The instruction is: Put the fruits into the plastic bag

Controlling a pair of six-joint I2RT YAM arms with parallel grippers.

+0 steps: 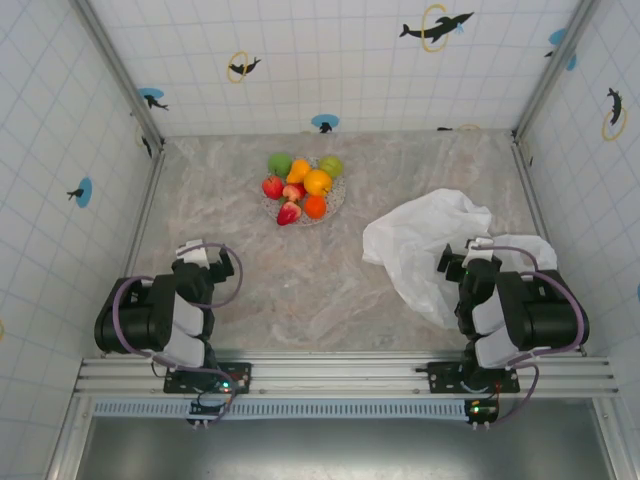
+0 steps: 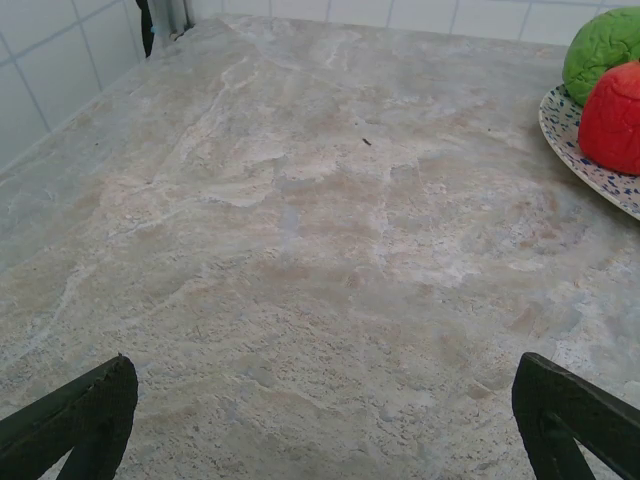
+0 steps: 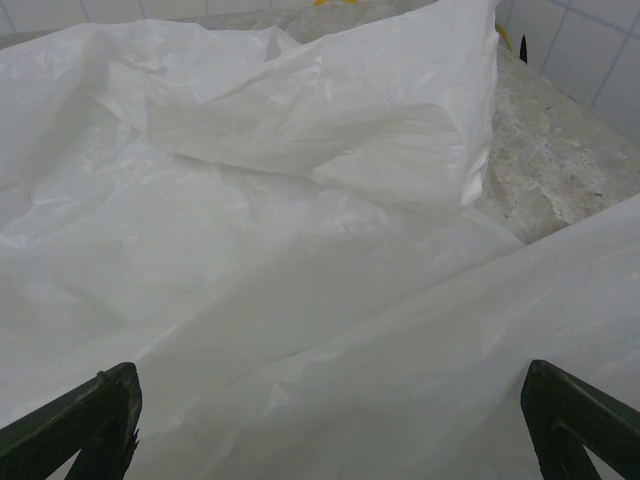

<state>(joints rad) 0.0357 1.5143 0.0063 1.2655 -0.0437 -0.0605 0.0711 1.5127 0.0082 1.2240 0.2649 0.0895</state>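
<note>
Left gripper (image 1: 207, 257) stands wide open over bare table (image 1: 300, 285), holding nothing. The fruits (image 1: 299, 186) sit heaped on a plate (image 2: 585, 165) ahead, right of its jaws. Right gripper (image 1: 463, 262) is also open and empty, with the bag (image 1: 420, 240) spread beneath and ahead of its jaws.

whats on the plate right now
A pile of toy fruits: green, orange, yellow and red ones, covering most of the plate. Its middle is hidden under them.
</note>
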